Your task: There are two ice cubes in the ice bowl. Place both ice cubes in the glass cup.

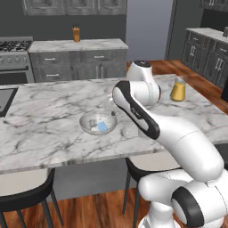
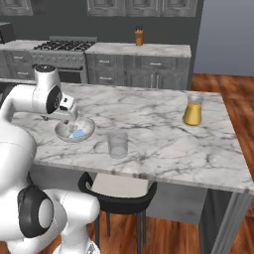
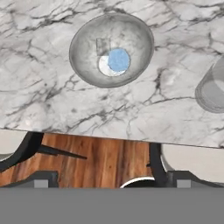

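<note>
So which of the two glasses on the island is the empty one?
The glass cup near the island's front edge, right of the ice bowl, is clear and empty. The other glass, farther back right, holds orange-yellow liquid.

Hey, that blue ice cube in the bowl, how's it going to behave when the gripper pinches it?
The blue ice cube is small and smooth-looking, so probably light and slippery. It lies on the curved floor of the bowl, so a nudge may slide it. It touches the whitish cube, which might shift too.

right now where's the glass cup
The glass cup stands on the marble counter near its front edge, just right of the ice bowl in the right base view; in the hand view it sits at the right edge.
</note>
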